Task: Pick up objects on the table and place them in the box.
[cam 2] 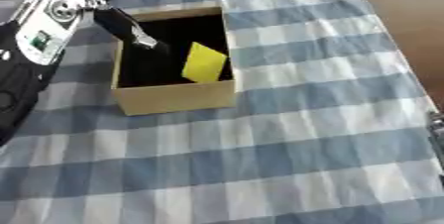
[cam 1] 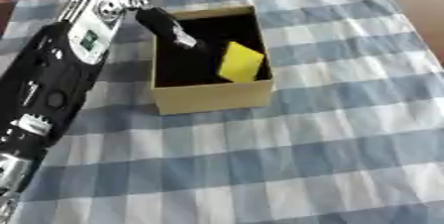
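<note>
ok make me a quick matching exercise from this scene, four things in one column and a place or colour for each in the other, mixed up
Things:
1. yellow block
2. box
3. tablecloth
4. left robot hand

Descriptions:
A. blue and white checks
B. reaching over the box's open top from the left
C. tilted inside the box, at its right side
D. tan cardboard with a dark inside

Pairs: 1-C, 2-D, 3-A, 4-B
</note>
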Motion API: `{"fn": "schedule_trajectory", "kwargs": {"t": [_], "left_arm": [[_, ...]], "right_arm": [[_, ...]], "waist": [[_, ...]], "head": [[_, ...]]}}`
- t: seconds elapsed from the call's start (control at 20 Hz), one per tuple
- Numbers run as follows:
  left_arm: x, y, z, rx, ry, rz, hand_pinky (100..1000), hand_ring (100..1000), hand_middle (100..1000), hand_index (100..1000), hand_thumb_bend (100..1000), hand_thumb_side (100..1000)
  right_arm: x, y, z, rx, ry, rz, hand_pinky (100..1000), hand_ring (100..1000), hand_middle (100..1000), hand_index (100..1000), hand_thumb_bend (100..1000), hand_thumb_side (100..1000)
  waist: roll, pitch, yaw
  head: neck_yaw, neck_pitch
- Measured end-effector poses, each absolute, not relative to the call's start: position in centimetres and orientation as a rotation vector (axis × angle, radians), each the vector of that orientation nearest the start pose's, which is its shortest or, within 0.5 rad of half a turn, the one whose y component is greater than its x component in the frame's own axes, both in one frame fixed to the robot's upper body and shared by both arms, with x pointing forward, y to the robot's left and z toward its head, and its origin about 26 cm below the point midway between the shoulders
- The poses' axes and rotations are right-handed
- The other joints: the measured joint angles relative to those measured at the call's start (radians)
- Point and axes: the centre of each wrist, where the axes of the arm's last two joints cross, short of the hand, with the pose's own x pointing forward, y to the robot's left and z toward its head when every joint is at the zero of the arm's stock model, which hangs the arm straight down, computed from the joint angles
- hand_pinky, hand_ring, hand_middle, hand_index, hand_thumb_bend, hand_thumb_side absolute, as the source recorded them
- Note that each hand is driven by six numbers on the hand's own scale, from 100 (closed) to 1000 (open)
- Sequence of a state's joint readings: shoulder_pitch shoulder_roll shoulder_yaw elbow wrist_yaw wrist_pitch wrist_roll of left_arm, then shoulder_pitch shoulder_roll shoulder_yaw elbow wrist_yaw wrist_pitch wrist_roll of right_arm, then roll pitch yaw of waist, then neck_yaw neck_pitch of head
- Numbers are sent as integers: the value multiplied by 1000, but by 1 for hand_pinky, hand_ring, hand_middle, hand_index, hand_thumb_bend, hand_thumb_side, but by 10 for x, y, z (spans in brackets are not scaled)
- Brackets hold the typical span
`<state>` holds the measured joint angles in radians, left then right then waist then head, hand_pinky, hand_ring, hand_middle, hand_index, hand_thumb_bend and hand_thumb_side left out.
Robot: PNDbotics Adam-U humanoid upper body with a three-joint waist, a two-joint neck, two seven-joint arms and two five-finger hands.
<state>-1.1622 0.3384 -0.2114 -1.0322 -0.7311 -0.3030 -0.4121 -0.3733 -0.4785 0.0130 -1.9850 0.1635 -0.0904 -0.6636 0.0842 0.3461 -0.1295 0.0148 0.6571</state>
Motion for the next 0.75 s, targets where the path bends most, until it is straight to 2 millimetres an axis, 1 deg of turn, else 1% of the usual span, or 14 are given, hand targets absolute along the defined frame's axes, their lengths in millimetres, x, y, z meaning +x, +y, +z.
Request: {"fn": "schedule_trajectory", "kwargs": {"t": [0.15, 0.3, 0.4, 0.45, 0.5, 0.55, 0.6, 0.7, 0.75], "left_arm": [[476, 174, 296, 716, -1894, -1643, 890, 870, 775, 878, 795, 488], [474, 175, 295, 694, -1917, -1620, 886, 847, 751, 863, 717, 484], [470, 176, 299, 680, -1967, -1567, 876, 821, 732, 852, 600, 449], [467, 177, 302, 680, -1999, -1527, 874, 817, 729, 850, 586, 442], [463, 179, 306, 681, -2036, -1477, 865, 788, 703, 836, 497, 380], [458, 181, 310, 682, -2081, -1411, 864, 786, 702, 835, 494, 378], [452, 184, 315, 682, -2129, -1337, 861, 765, 689, 822, 421, 347], [437, 191, 325, 661, -2233, -1163, 858, 749, 676, 811, 364, 335], [427, 196, 329, 644, -2283, -1073, 859, 747, 674, 809, 360, 337]], "right_arm": [[305, -273, 231, 968, 3484, 224, 837, 776, 734, 825, 100, 642], [305, -273, 231, 971, 3486, 224, 837, 776, 734, 825, 100, 642], [305, -273, 230, 971, 3487, 227, 836, 776, 734, 825, 100, 641], [305, -273, 230, 972, 3486, 229, 836, 776, 734, 825, 100, 641], [305, -273, 230, 973, 3487, 229, 835, 776, 734, 825, 100, 640], [305, -274, 229, 976, 3487, 230, 835, 776, 734, 825, 100, 640], [304, -274, 229, 980, 3487, 234, 835, 776, 734, 824, 100, 639], [304, -276, 229, 986, 3481, 245, 835, 776, 735, 824, 100, 638], [304, -276, 228, 991, 3478, 253, 834, 776, 735, 824, 100, 638]], "waist": [[-2, 0, 0], [-4, -1, 3], [-6, -2, 8], [-6, -4, 10], [-6, -7, 14], [-6, -10, 18], [-7, -12, 22], [-9, -19, 32], [-11, -21, 38]], "head": [[0, 0], [0, 0], [-1, 0], [-2, 0], [-3, 1], [-4, 1], [-6, 2], [-8, 7], [-9, 9]]}}
